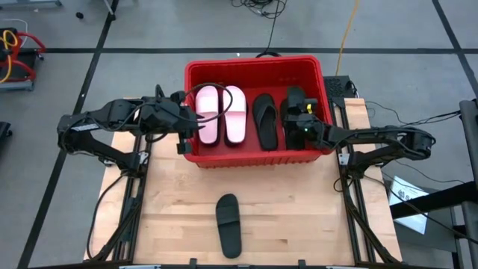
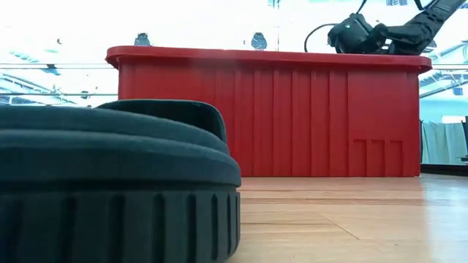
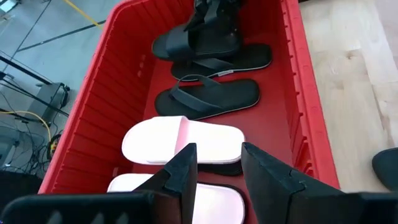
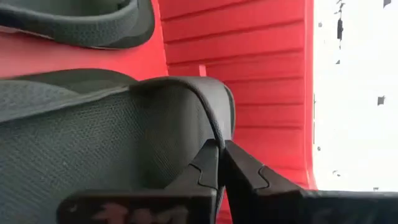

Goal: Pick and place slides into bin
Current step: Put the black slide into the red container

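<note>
My right pincer (image 4: 221, 163) pinches the band of a black slide (image 1: 296, 112) at the right end of the red bin (image 1: 254, 154), low for release. My left pincer (image 3: 217, 171) gapes empty over the pink pair (image 1: 220, 113). One black slide (image 1: 228, 224) lies near the desk's front edge. No writing legible.

Red bin (image 1: 190, 75), slides inside (one (image 1: 228, 224) outside)
</note>
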Robot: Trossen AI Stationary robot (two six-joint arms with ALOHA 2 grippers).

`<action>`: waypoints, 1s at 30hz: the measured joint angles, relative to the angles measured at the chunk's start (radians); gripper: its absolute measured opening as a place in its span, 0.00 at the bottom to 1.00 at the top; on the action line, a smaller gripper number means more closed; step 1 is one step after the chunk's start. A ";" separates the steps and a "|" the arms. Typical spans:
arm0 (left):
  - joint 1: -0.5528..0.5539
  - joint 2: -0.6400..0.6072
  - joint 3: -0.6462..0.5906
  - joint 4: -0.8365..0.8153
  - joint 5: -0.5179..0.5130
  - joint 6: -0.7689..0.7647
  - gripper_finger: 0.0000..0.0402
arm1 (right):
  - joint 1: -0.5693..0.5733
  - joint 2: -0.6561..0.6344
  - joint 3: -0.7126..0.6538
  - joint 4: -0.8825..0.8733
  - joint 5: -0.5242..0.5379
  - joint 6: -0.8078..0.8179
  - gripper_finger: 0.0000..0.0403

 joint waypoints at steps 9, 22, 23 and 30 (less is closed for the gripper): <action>0.004 0.000 0.000 0.019 0.000 0.001 0.31 | 0.000 0.003 -0.010 0.012 0.000 -0.066 0.02; 0.004 0.000 0.000 0.019 0.000 0.003 0.31 | 0.002 0.003 -0.010 0.015 0.000 -0.066 0.11; 0.004 0.000 0.000 0.018 0.000 0.003 0.31 | 0.002 0.003 -0.010 0.015 0.000 -0.067 0.13; 0.004 0.000 0.000 0.018 0.000 0.003 0.31 | 0.002 0.003 -0.010 0.016 0.000 -0.066 0.31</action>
